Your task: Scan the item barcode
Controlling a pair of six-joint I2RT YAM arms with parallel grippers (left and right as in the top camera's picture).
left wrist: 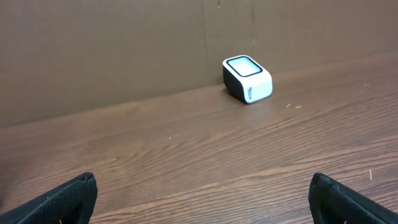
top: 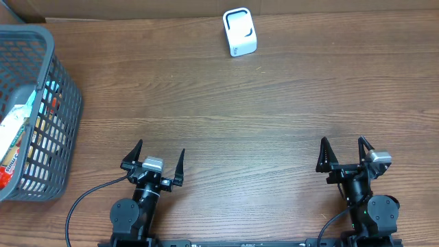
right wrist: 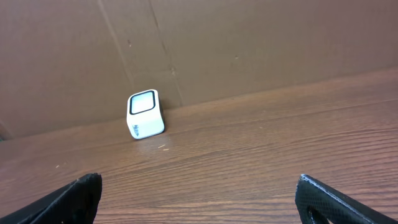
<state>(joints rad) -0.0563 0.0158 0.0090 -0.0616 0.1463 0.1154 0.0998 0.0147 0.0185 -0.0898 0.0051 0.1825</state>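
Observation:
A small white barcode scanner point(top: 240, 32) with a dark-rimmed window stands at the far edge of the table, also seen in the left wrist view point(left wrist: 247, 78) and the right wrist view point(right wrist: 145, 114). Packaged items point(top: 15, 134) lie inside a grey basket point(top: 65, 103) at the left; no barcode shows on them. My left gripper point(top: 159, 152) point(left wrist: 202, 186) sits open near the front edge, nothing between its fingers. At the front right my right gripper point(top: 342, 145) point(right wrist: 199, 186) is open too and holds nothing. Both are far from the scanner.
A brown cardboard wall point(left wrist: 124, 50) runs along the back of the wooden table point(top: 219, 116), right behind the scanner. The basket takes up the left edge.

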